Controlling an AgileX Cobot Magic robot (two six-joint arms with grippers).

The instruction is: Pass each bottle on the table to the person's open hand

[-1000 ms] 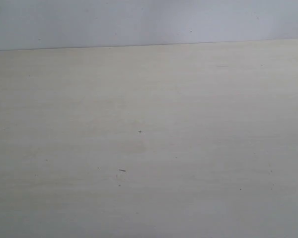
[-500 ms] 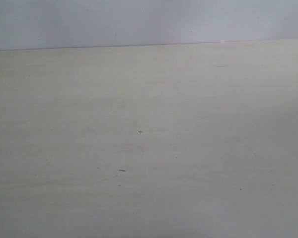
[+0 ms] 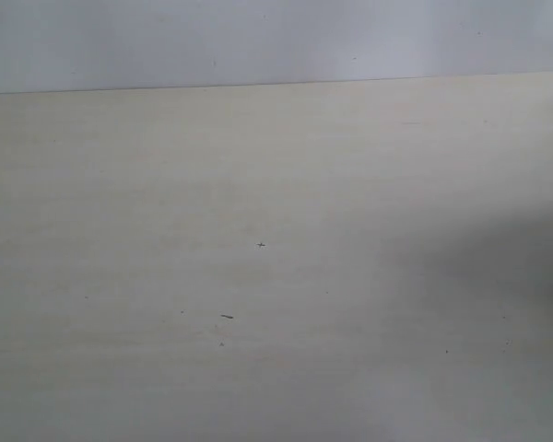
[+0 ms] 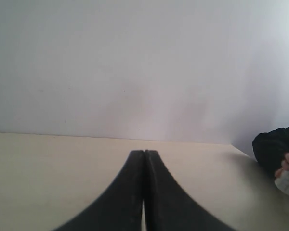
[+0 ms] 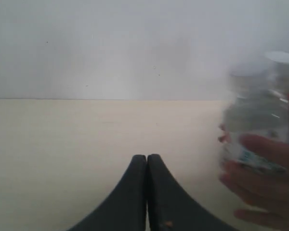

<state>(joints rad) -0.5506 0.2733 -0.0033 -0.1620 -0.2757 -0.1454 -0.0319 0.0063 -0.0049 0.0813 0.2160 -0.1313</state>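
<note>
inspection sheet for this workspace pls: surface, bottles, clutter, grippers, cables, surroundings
Surface: table is pale beige with faint grain; a soft shadow lies on its right side in the exterior view.
Job's things: no bottle stands on the stretch the exterior view shows. The right wrist view shows two blurred bottles with pale caps, held in a person's hand. Something red sits beside them, too cut off to identify.
Clutter: a few tiny dark specks; nothing else seen.
Grippers: left gripper shut, holding nothing; right gripper shut, holding nothing.
Cables: nothing seen.
Surroundings: plain pale wall; a dark sleeve shows in the left wrist view.
</note>
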